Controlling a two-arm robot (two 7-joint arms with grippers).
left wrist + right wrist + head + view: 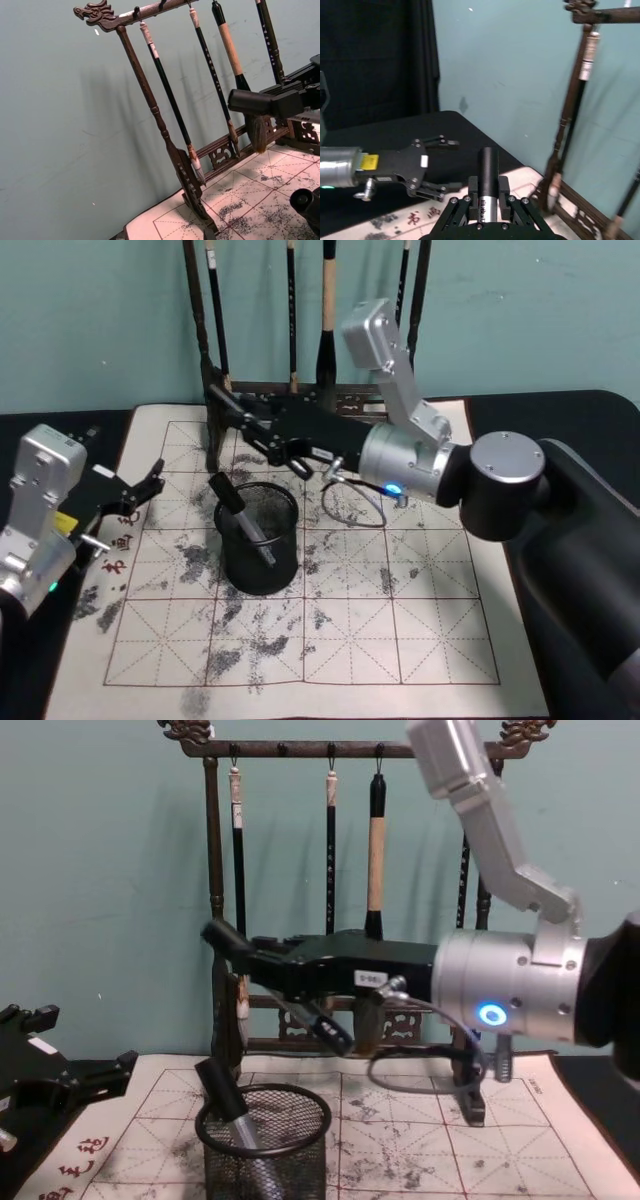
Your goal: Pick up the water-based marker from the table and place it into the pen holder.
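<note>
You've got the right gripper point(265, 965) clamped on the marker point(222, 940), above the pen holder point(260, 570) | second marker point(250, 525) leans inside it | left gripper point(451, 165) fingers apart, idle at left.

Pen holder point(295, 1170) base, apparently, below chest view

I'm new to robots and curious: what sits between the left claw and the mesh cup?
In the head view, only ink-smudged grid paper lies between the left gripper and the pen holder.
</note>
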